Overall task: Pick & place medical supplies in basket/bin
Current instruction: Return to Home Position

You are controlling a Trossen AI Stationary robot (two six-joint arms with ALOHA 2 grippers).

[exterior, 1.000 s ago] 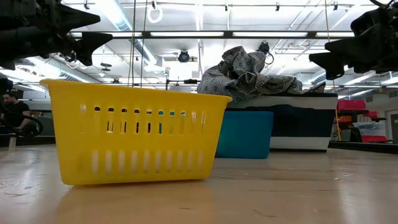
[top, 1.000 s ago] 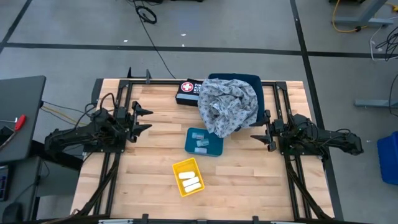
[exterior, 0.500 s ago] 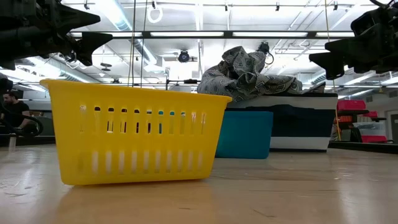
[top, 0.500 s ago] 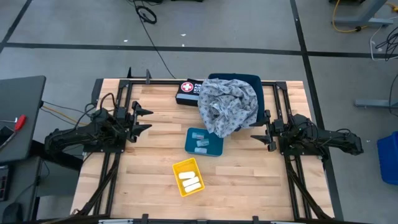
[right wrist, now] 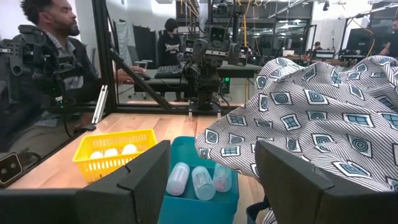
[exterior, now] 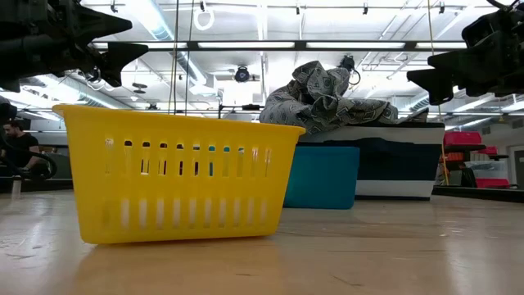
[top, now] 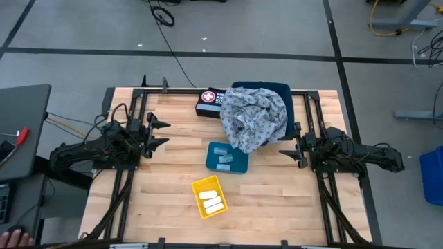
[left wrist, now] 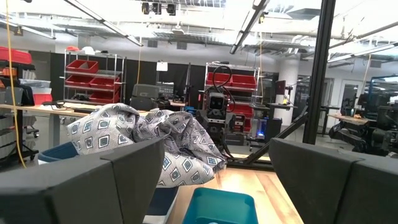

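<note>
A grey patterned cloth [top: 252,117] lies heaped in a large dark blue bin [top: 282,90], its lower part drooping over the bin's near wall. White rolls [top: 211,200] lie in a small yellow basket [top: 196,185]. Small clear containers [right wrist: 202,180] lie in a teal bin [top: 242,166]. No blue-green cloth is in view. My left gripper [top: 158,133] hovers open over the table's left part, facing the bins. My right gripper [top: 289,147] hovers open on the right, beside the cloth's drooping edge [right wrist: 323,124]. Neither touches anything.
A black first-aid box [top: 208,102] lies at the far edge, left of the dark bin. Black frame rails [top: 131,173] run along both table sides. Bare wood lies near the front edge [top: 277,214]. People [right wrist: 50,37] sit beyond the table's left side.
</note>
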